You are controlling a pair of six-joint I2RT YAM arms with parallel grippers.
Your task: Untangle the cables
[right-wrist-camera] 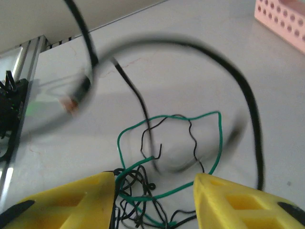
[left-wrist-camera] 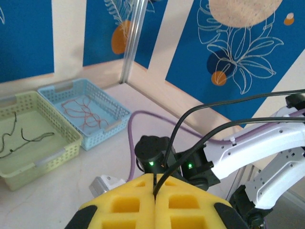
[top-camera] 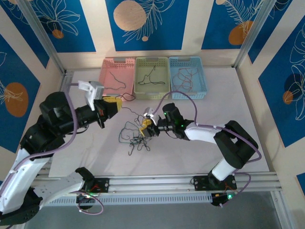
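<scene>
Here the left hand pinches a black cable; the right hand gapes, seemingly astride the tangle.

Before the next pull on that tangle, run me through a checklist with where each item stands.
1. Left fingers shut on the black wire: ok.
2. Right fingers open, either side of the tangle: ok.
3. Green wire free of the black ones: not ok, knotted together.
4. Held wire's far end clear of the tangle: cannot tell.
5. Pink basket, yellow basket, blue basket have room: ok.
</scene>
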